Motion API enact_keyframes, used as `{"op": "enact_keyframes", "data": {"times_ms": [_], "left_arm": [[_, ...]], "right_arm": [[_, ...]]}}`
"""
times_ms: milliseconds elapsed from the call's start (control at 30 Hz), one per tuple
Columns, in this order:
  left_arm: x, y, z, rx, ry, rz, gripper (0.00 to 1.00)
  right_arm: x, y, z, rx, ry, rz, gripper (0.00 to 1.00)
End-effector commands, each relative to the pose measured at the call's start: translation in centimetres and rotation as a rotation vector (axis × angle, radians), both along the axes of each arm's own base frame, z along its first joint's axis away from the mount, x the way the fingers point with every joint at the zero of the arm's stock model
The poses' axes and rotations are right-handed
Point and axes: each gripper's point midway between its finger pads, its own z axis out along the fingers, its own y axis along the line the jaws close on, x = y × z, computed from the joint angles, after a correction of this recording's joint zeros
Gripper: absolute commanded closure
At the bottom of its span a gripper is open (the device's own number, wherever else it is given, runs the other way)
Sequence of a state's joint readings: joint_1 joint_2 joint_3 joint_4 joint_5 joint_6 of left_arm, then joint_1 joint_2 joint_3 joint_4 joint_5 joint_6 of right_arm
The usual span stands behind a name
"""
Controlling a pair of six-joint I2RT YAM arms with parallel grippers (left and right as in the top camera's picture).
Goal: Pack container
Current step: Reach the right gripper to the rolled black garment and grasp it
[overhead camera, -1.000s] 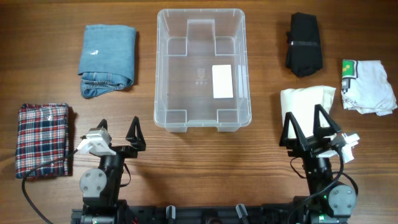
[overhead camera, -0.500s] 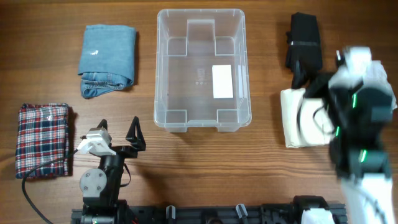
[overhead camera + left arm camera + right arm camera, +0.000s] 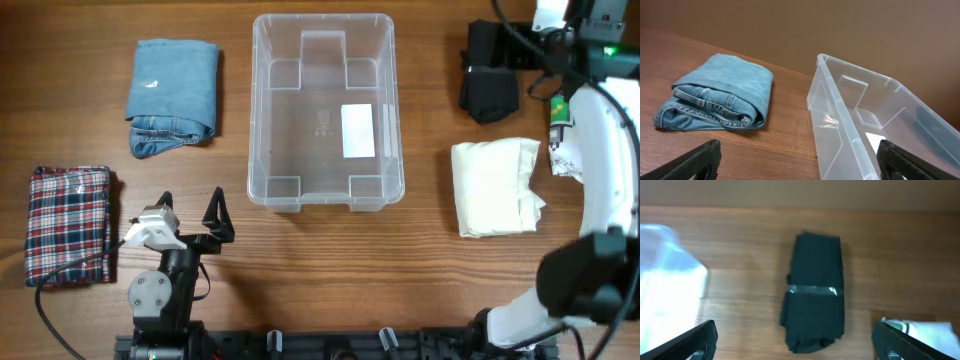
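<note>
Container point(image 3: 262, 120), clear and empty, stands in the middle of the table point(image 3: 420, 270), with folded jeans point(image 3: 172, 95) to its left and a black bundle point(image 3: 815, 290) and a cream cloth point(image 3: 495, 187) to its right. The left gripper point(image 3: 190, 215) rests near the front edge, released. The right gripper point(image 3: 797, 340) hovers above the black bundle, fingers spread, holding nothing.

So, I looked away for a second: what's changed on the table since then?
The right gripper left its rest near the front edge and reached forward; open and empty, it now hovers by the black folded garment. The left gripper, container, jeans and plaid cloth stayed put.
</note>
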State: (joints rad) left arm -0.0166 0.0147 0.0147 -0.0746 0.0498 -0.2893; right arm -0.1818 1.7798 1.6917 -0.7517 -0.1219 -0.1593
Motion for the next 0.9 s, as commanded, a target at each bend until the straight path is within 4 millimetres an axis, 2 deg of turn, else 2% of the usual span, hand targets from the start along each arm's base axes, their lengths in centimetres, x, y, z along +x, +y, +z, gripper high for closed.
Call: {"op": "enact_keyframes", "data": {"times_ms": [0, 67, 200, 400, 533, 700, 867], "left_arm": [[0.0, 0.5, -0.3, 0.021, 0.001, 0.021, 0.00], [0.0, 0.5, -0.3, 0.022, 0.001, 0.021, 0.00], [0.0, 0.5, -0.3, 0.021, 0.001, 0.021, 0.00], [0.0, 0.5, -0.3, 0.021, 0.001, 0.021, 0.00], [0.0, 0.5, -0.3, 0.021, 0.001, 0.021, 0.00], [0.0, 0.5, -0.3, 0.021, 0.001, 0.021, 0.00], [0.0, 0.5, -0.3, 0.022, 0.001, 0.021, 0.00]], "right_arm": [[0.5, -3.4, -2.3, 0.173, 0.009, 0.026, 0.00], [0.2, -4.8, -3.4, 0.314, 0.001, 0.048, 0.00], [-0.2, -6.4, -5.4, 0.332, 0.037, 0.022, 0.00], [1.3, -5.6, -9.0, 0.296, 0.081, 0.058, 0.00], [3.5, -4.2, -11.0, 0.266, 0.069, 0.097, 0.00], [5.5, -5.1, -11.7, 0.182, 0.017, 0.077, 0.00], [6.7, -5.7, -13.5, 0.164, 0.000, 0.074, 0.00]]}}
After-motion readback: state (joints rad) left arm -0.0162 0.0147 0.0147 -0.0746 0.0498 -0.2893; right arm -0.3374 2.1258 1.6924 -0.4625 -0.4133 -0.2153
